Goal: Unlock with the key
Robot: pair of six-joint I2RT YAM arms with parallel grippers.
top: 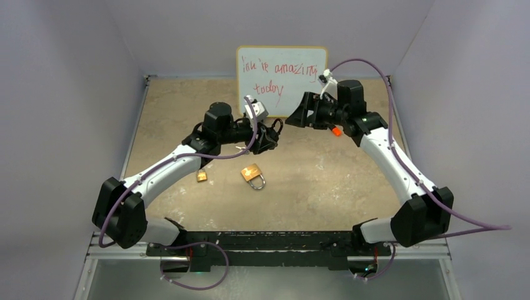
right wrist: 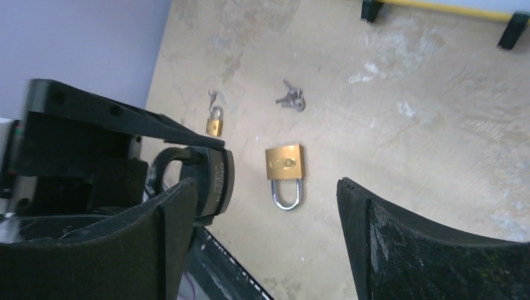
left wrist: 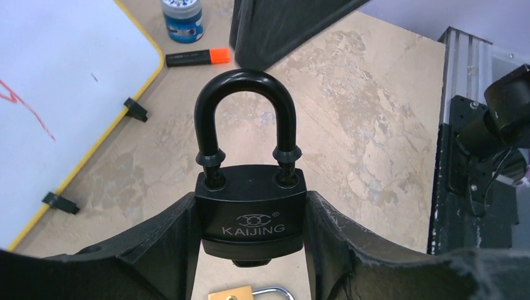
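black padlock [left wrist: 251,212] body: "KAIJING" in pale letters, linked-ring logo above it, ® mark beside the logo. whiteboard [top: 281,72]: red handwriting, "amazing today" legible, first words unclear. brass padlock [right wrist: 285,162] stamp: unreadable.

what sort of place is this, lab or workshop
Probably a robotics lab test cell: left arm and right arm bolted to a walled-in table, a handwritten whiteboard, a brass padlock as prop.

Black padlock [left wrist: 251,215] glossy, smooth; brass padlock [right wrist: 285,162] shiny metal; tabletop [left wrist: 362,112] matt, perhaps stone-look.
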